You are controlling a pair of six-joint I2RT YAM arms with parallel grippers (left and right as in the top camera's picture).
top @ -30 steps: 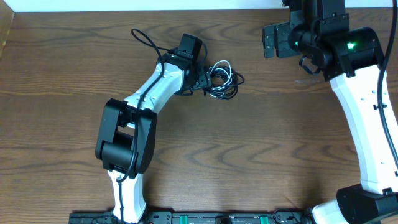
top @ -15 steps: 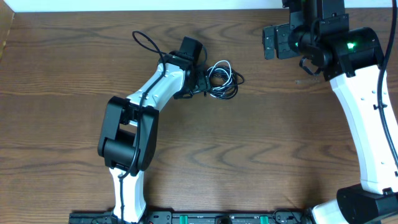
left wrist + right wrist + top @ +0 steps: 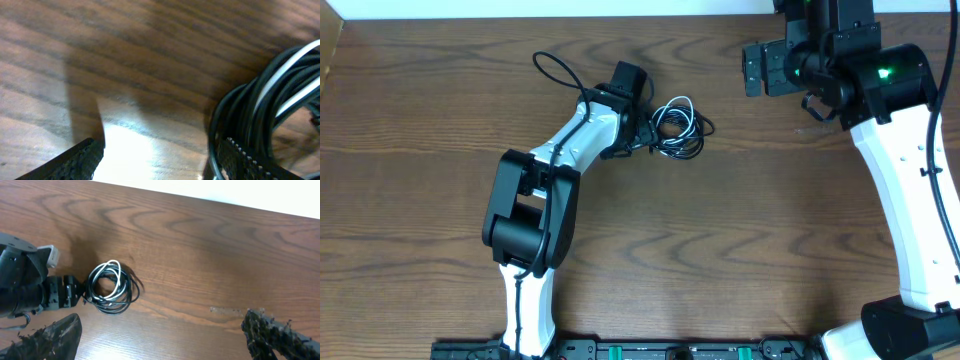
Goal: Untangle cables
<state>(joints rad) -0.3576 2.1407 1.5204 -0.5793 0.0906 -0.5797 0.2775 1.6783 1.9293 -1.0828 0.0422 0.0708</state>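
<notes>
The brown wood-grain worktop [image 3: 420, 100] fills the overhead view. The right arm [image 3: 900, 180], white with black joints, rises along the 3 o'clock side, and its right hand [image 3: 765, 65] sits near 2 o'clock, well apart from the cables. From its own wrist camera the right hand [image 3: 160, 330] is released: its two dark fingers [image 3: 50, 337] stand at opposite bottom corners with bare wood between them.

The left arm [image 3: 570, 145] reaches from 6 o'clock up towards 12, and the left hand [image 3: 645, 130] ends just at the 9 o'clock side of the cables [image 3: 680, 125]. They lie as a small coil on the worktop, about 1 o'clock from its centre.

In the left wrist view the left hand [image 3: 160, 155] is also released, with its ribbed fingers [image 3: 75, 160] set wide apart. The finger towards 3 o'clock is against the black loops of the cables [image 3: 240, 115] (whether inside or just outside the coil, I cannot tell), and the other one is over bare wood.

From the right wrist camera the cables [image 3: 97, 300] form a roundish ring just beside the left hand [image 3: 62, 292]. A whitish strand [image 3: 118, 277] curves through the black loops.
</notes>
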